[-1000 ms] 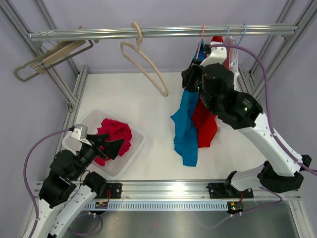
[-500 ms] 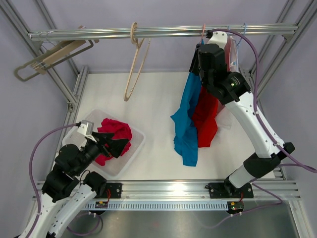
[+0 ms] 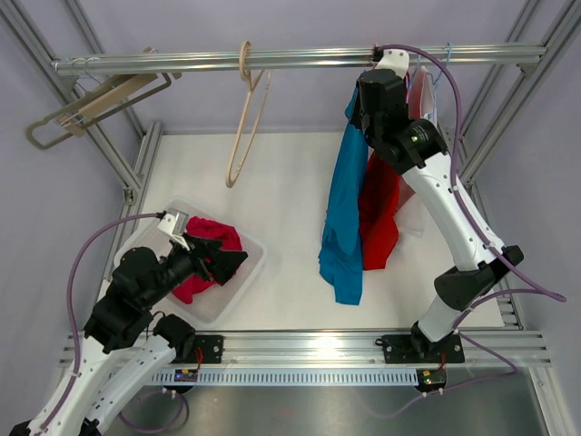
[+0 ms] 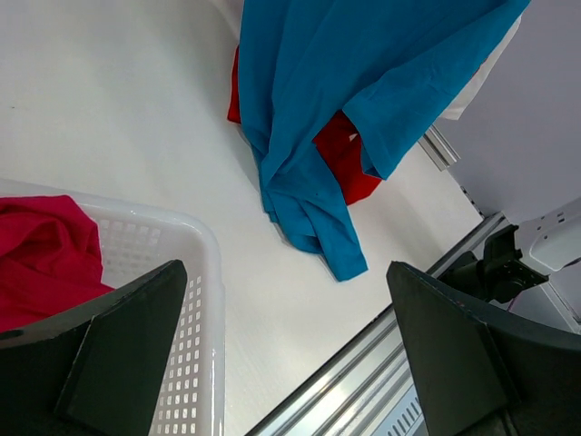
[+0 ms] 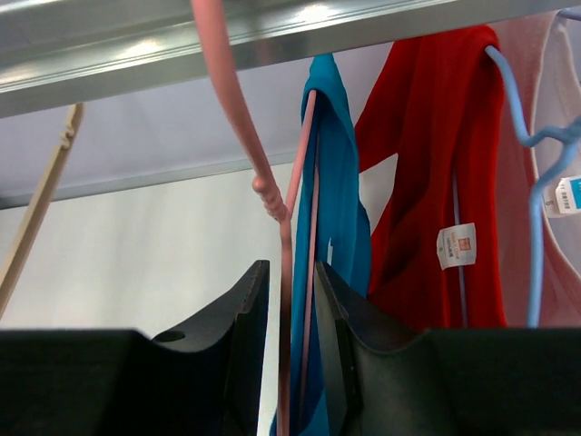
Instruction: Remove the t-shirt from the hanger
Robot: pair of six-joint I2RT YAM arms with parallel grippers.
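Evidently nothing is off yet: the blue t-shirt (image 3: 343, 209) hangs on its pink hanger (image 5: 234, 100) at upper right, the right gripper (image 5: 290, 268) straddling that hanger with jaws narrowly parted, the left gripper (image 4: 283, 268) gaping empty

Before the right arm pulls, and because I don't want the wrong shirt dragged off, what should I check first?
1. Pink hanger neck sits inside the right gripper: ok.
2. Right gripper clamped on it: not ok, gaps show beside the neck.
3. Blue t-shirt hangs on that hanger: ok.
4. Red t-shirt outside the gripper: ok.
5. Left gripper open and empty, by the basket: ok.
6. Blue hem off the table: cannot tell.
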